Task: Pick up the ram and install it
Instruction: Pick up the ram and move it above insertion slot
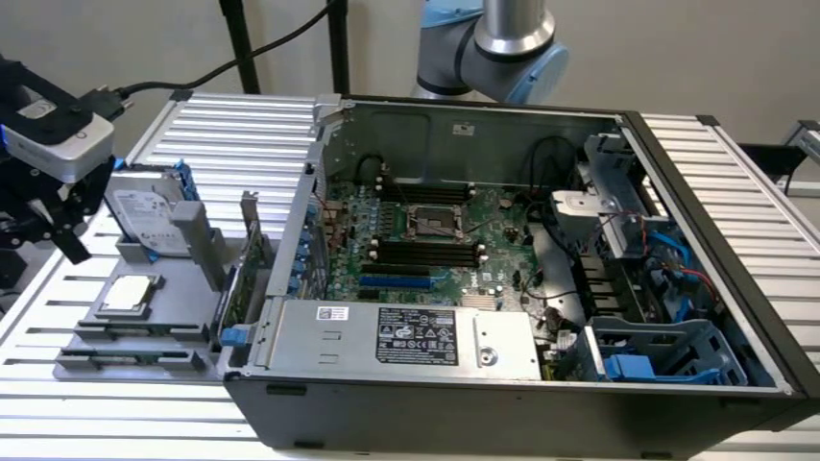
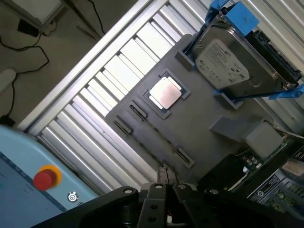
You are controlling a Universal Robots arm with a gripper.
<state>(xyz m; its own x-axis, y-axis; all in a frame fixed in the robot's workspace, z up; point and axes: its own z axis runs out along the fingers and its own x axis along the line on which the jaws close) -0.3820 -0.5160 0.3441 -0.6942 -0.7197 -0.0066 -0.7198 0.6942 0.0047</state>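
**Inspector:** Exterior view first. The gripper (image 1: 38, 230) is hanging at the exterior view's left, raised, just beside the grey tray (image 1: 180, 307). It is closed.

**Clerk:** And the ram?

**Inspector:** It is not showing plainly. Two long holders (image 1: 134, 331) are lying at the tray's near end, each carrying a thin dark line, too thin to call a stick. The open case (image 1: 717, 288) is standing beyond the tray, well apart from the gripper.

**Clerk:** Counts?

**Inspector:** One hard drive (image 1: 148, 216), one square chip (image 1: 129, 293), two holders, about four black memory slots (image 1: 423, 254), one blue slot (image 1: 397, 281), one power supply (image 1: 397, 336).

**Clerk:** Wrist view?

**Inspector:** The tray (image 2: 199, 118) is lying below the gripper (image 2: 166, 186). A narrow dark strip (image 2: 165, 173) is sitting on the gripper's centre line; it could be the stick or a holder's end clip, and I cannot tell which. One red button (image 2: 45, 179) is showing beside the table.

**Clerk:** Risks?

**Inspector:** In my judgement, a descent slightly off the holder's line is risking a strike on the clips. A thin stick gripped unevenly is likely to tilt. Entering the slot skewed, it is liable to jam.
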